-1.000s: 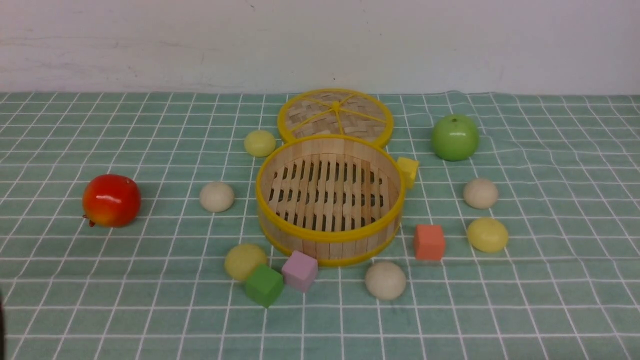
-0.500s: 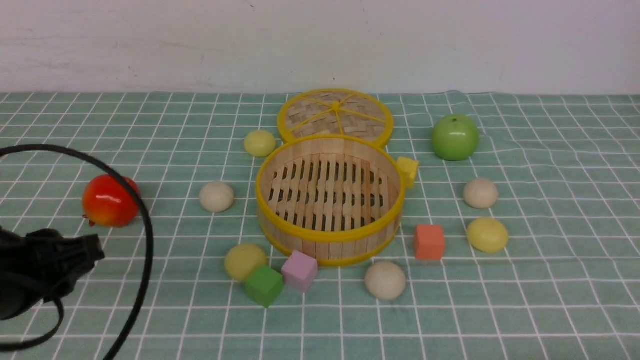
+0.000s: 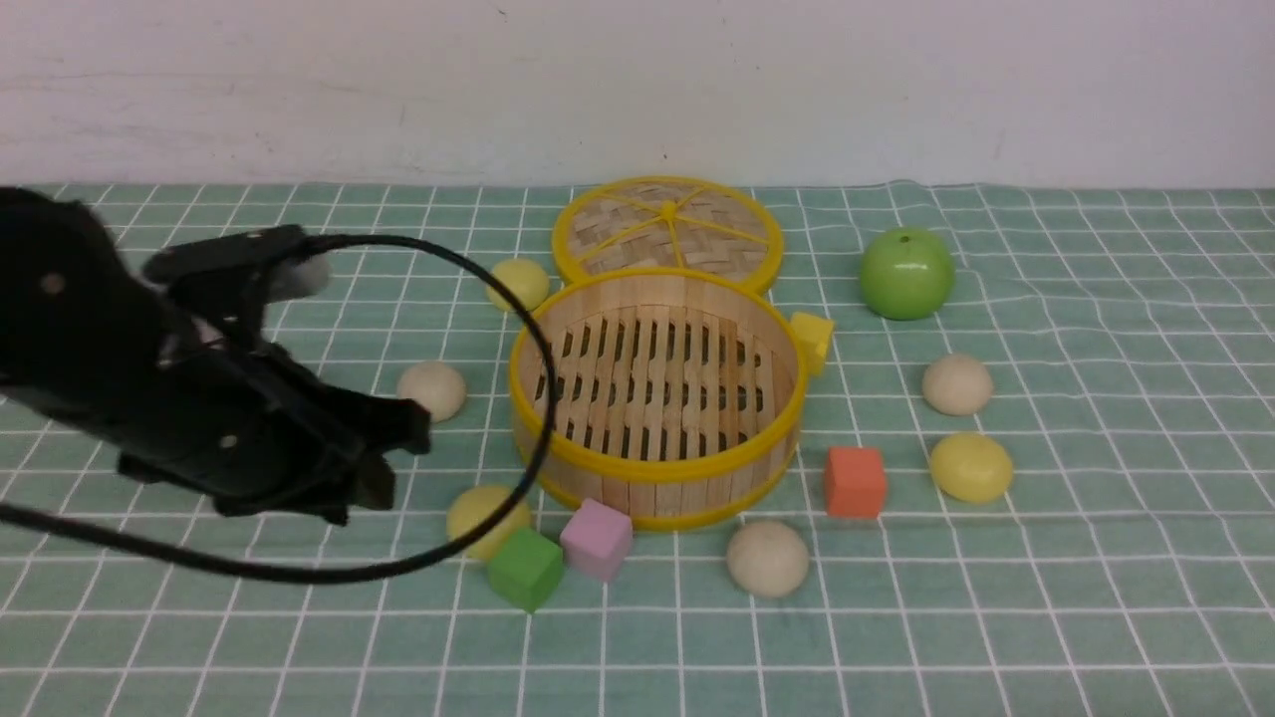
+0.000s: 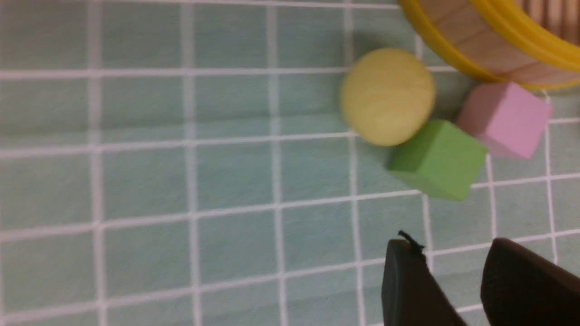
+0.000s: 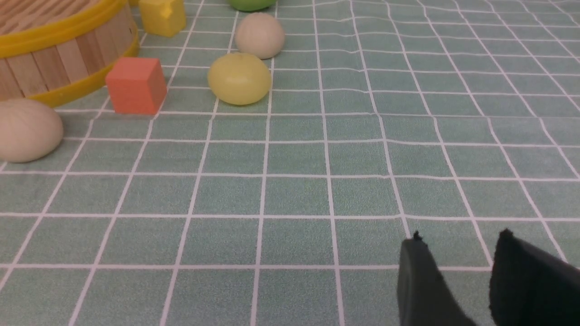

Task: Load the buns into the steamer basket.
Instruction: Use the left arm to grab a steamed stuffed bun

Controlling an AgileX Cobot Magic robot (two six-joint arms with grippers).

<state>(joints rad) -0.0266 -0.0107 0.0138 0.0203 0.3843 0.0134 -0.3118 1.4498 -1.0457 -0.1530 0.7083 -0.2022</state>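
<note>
The empty steamer basket (image 3: 598,460) stands mid-table. Several buns lie around it: yellow ones (image 3: 518,284) (image 3: 476,513) (image 3: 971,466) and beige ones (image 3: 433,388) (image 3: 767,558) (image 3: 956,383). My left gripper (image 3: 403,463) hovers left of the basket, open and empty, between the near-left beige and yellow buns. In the left wrist view that yellow bun (image 4: 387,96) lies ahead of the open left gripper (image 4: 448,244), touching a green cube (image 4: 437,158). My right gripper (image 5: 460,240) is open over bare cloth, well short of a yellow bun (image 5: 239,78) and two beige buns (image 5: 259,35) (image 5: 27,130).
The woven lid (image 3: 667,227) lies behind the basket. A green apple (image 3: 906,272) sits at the back right. Cubes lie close to the basket: green (image 3: 525,568), pink (image 3: 596,538), orange (image 3: 855,481), yellow (image 3: 814,339). The left arm's cable (image 3: 538,398) loops across the basket's left side.
My left arm has swung in from the left, down and rightward toward the basket, and now hides the red apple. The buns, cubes and basket have not moved.
</note>
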